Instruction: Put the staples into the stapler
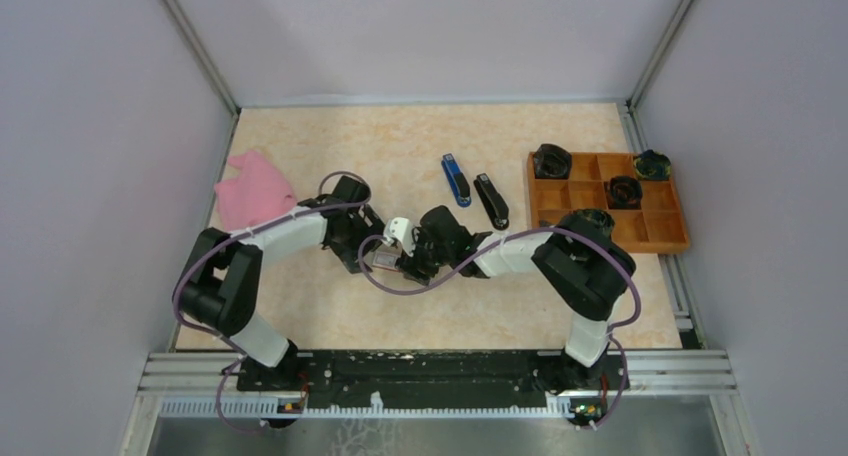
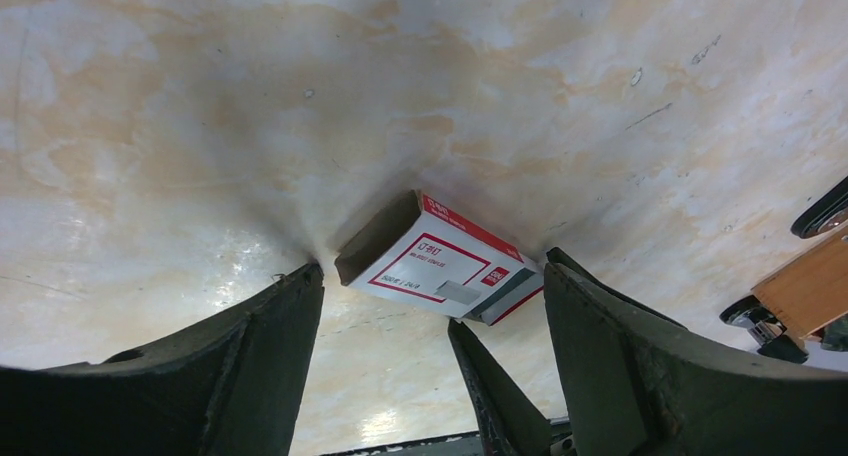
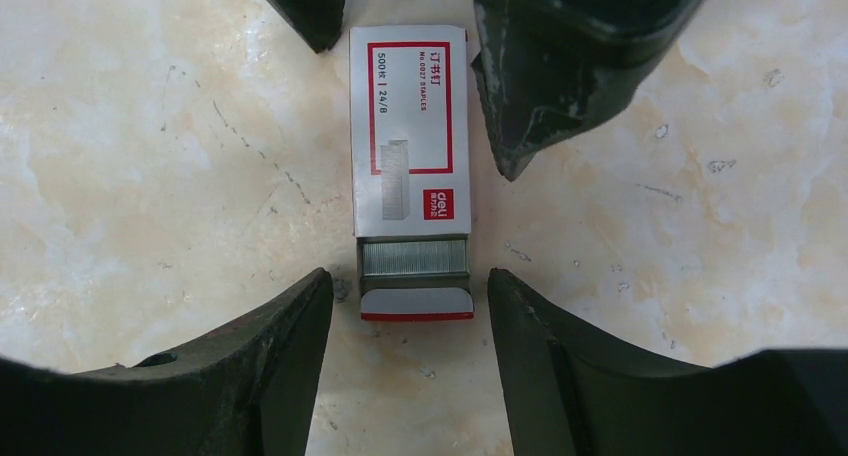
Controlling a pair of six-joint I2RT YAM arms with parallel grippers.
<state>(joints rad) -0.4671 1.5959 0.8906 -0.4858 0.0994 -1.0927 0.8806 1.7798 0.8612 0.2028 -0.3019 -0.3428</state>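
Careful: left end effector (image 2: pixel 432 266) and right end effector (image 3: pixel 410 281) stand astride the flat white red-printed staple box (image 3: pixel 408 116); squeezing askew could spill its grey metal strip (image 3: pixel 414 258).

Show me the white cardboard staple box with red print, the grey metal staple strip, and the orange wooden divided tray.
white cardboard staple box (image 3: pixel 410 126), right wrist view, middle of printed top.
grey metal staple strip (image 3: pixel 414 258), right wrist view, its exposed top.
orange wooden divided tray (image 1: pixel 655 228), top external view, a bare near compartment.

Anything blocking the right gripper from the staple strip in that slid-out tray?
Nothing visible. The staples lie bare in the tray, straddled by the closing right gripper; the left gripper flanks the other end of the box.
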